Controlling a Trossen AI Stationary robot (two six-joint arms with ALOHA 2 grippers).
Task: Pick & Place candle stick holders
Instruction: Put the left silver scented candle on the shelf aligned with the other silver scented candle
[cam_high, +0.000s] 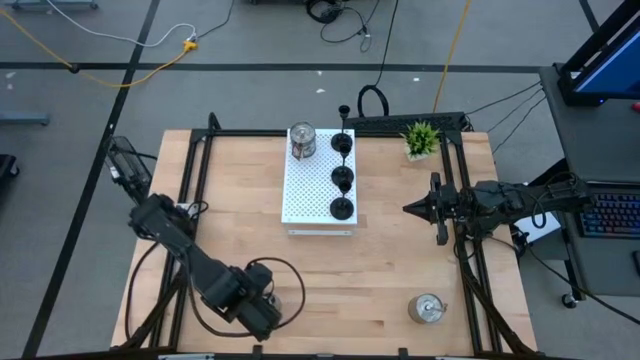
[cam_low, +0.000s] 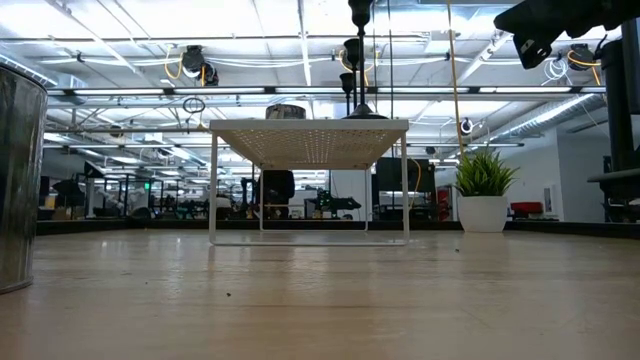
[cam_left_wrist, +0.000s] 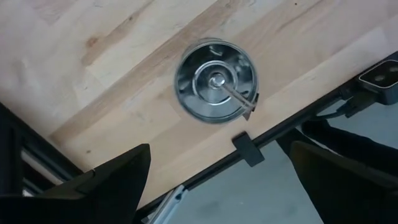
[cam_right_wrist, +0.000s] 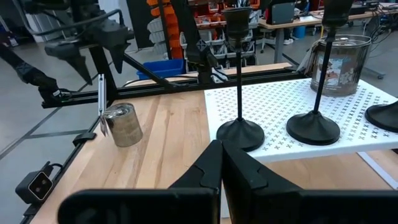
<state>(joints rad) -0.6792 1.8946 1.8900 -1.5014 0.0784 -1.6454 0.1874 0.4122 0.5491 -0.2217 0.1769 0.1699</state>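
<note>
- The left hand hangs wide open above a shiny silver, squat round candle holder standing at the near-left edge of the pale wooden bench; it holds nothing.
- The right hand is closed and empty, just right of the white perforated board.
- On that board stand three matte black slender-stemmed holders in a row and a second silver holder at its far-left corner.
- A third silver holder sits on the bench near the right front.
- A small green potted plant stands at the far right.
</note>
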